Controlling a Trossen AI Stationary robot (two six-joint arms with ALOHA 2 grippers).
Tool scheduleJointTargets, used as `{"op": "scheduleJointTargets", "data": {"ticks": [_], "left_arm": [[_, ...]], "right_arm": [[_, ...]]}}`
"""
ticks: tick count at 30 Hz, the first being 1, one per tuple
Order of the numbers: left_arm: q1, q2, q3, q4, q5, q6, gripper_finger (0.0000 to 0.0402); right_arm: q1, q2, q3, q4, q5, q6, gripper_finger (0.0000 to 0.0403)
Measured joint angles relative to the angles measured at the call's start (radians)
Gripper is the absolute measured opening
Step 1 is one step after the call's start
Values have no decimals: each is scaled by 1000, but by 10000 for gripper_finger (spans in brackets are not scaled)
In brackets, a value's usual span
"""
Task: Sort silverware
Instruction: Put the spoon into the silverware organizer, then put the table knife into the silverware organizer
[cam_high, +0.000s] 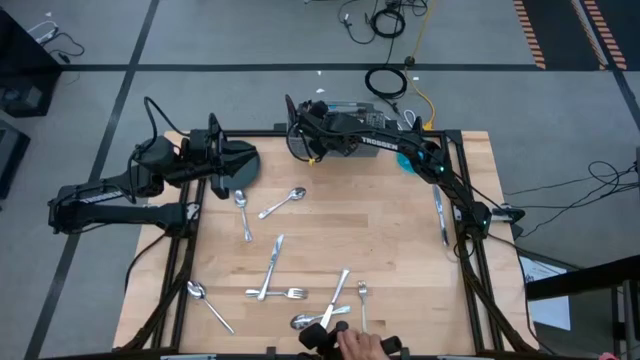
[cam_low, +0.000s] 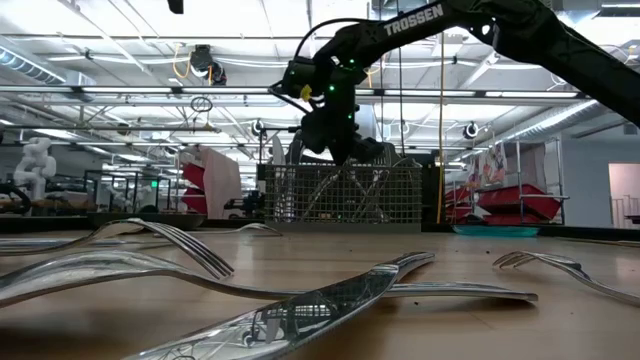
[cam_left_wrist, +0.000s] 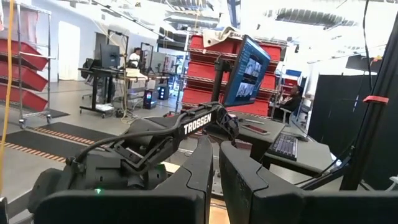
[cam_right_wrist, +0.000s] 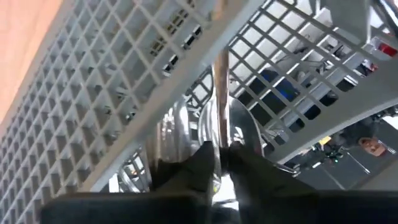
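Silverware (cam_high: 270, 270) lies scattered over the table's (cam_high: 390, 240) middle and near edge, the mesh caddy (cam_high: 335, 140) at its far edge.

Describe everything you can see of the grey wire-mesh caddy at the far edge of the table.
The grey wire-mesh caddy is a boxy basket of thin metal grid with square holes. It stands upright on the wooden table at the far edge, near the middle. Shiny silver-coloured cutlery already stands inside, behind the mesh. The right pincer hangs directly over it, its fingers nearly closed around a slim metal handle that reaches down into the caddy.
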Motion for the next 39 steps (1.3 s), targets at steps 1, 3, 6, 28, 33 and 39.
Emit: {"op": "scheduleJointTargets", "data": {"ticks": [1,3,6,28,33,39], "left_arm": [[0,0,0,0,0,1,35],[0,0,0,0,0,1,35],[0,0,0,0,-12,1,35],[0,1,0,7,-26,-1,35],[0,1,0,8,5,-23,35],[0,-1,0,6,57,-30,35]], "right_arm": [[0,0,0,3,3,1,57],[0,-2,0,6,3,27,80],[0,-6,0,8,16,69,118],[5,-233,160,-257,75,817,229],[-24,-410,115,-530,-246,1382,229],[100,-664,-283,-524,-177,1612,217]]}}
